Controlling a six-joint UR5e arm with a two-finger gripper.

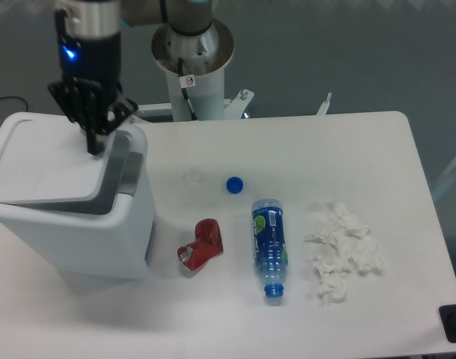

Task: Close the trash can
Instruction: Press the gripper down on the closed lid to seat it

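A smooth white rounded-corner bench (377, 149) carries the boxy pale grey-white plastic trash can (71, 224) at left, flat lid nearly down. The black pincer (96, 146) presses on the lid's right edge; its spread cannot be told. Lower centre lies a blue ribbed plastic bottle (269, 243).

Arm enters from top left, wrist tilted off straight down; blue light lit on wrist housing; gripper (96, 142) black, fingers close together, tips pointing down at far right edge of lid (52, 161); whether jaws fully closed unclear; base column behind table.
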